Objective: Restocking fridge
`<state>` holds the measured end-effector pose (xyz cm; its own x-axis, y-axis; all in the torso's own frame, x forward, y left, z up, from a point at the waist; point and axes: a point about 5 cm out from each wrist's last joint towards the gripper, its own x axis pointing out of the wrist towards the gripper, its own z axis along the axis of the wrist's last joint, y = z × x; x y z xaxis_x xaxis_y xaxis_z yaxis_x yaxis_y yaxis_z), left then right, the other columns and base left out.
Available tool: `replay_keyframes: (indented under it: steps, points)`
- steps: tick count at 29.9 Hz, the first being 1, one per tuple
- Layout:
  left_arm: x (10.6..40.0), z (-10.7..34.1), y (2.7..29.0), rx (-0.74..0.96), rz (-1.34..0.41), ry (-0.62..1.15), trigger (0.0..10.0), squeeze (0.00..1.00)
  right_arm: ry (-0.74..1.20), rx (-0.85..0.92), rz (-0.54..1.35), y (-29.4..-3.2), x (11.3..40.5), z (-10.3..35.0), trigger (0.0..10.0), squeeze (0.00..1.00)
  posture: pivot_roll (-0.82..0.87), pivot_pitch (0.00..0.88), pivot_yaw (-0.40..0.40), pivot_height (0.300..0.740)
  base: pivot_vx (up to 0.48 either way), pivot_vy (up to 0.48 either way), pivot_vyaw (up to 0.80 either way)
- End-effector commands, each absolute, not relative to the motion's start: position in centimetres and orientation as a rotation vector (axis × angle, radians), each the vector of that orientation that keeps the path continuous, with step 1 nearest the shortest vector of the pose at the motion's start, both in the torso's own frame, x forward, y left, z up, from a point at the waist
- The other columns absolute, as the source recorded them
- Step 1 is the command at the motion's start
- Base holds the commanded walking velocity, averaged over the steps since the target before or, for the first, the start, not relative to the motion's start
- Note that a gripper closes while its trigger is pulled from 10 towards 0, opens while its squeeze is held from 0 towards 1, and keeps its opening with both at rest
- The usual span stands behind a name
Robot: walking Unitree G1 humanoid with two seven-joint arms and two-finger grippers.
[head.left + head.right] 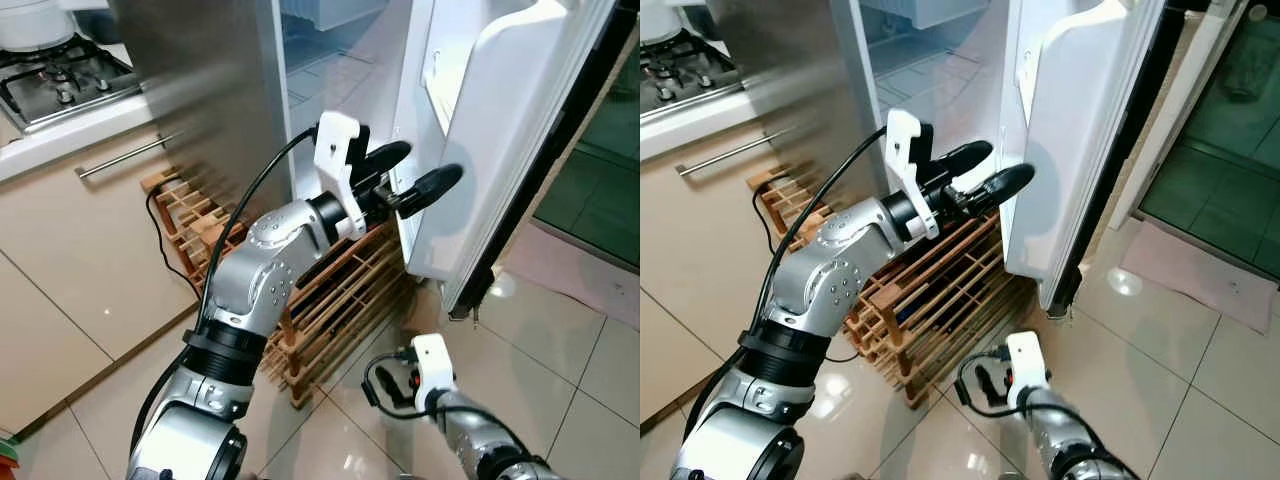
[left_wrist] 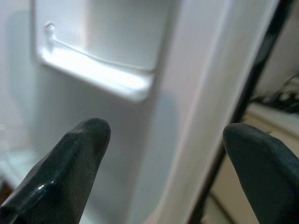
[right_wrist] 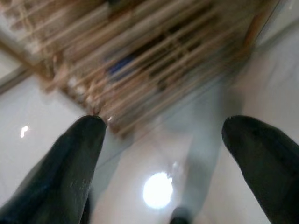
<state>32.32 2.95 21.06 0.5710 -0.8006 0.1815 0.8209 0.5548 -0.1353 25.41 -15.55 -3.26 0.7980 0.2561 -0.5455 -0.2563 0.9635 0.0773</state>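
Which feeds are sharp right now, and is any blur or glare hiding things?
Both eye views are sharp: left pincer open at the fridge door, lamp glare on the floor tiles. Left wrist view: soft, washed-out white door shelf. Right wrist view: motion-blurred wooden rack, bright glare spot between the right pincer's fingers.

- Left hand (image 2: 161,154): its two black fingers (image 2: 65,172) are spread wide apart.
- Between them, the white fridge door (image 2: 187,93) with its dark edge strip.
- A door shelf (image 2: 98,77) sits beyond the fingers.

The wooden rack (image 1: 330,300) stands on the floor (image 1: 560,370) before the fridge (image 1: 330,60), left of its door (image 1: 500,130).
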Motion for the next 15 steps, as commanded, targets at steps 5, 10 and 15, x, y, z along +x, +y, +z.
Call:
replay_keyframes:
  steps: [5, 10, 15]
  points:
    - [33.6, 18.4, 5.7, -0.090, -0.701, -0.063, 10.0, 0.00, 0.237, -0.048, 0.314, -13.7, 29.6, 3.1, 10.0, 0.00, -0.11, 0.000, 0.030, 0.740, 0.000, 0.000, 0.00]
    - [34.6, 17.2, 9.4, 0.043, -0.403, -0.093, 10.0, 0.00, 0.172, -0.067, 0.296, -14.0, 30.3, 4.4, 10.0, 0.00, -0.11, 0.000, 0.027, 0.740, 0.000, 0.000, 0.00]
    - [34.5, 16.0, 11.7, 0.113, -0.274, -0.102, 10.0, 0.00, 0.149, -0.113, 0.281, -14.8, 30.0, 5.1, 10.0, 0.00, -0.10, 0.000, 0.020, 0.740, 0.000, 0.000, 0.00]
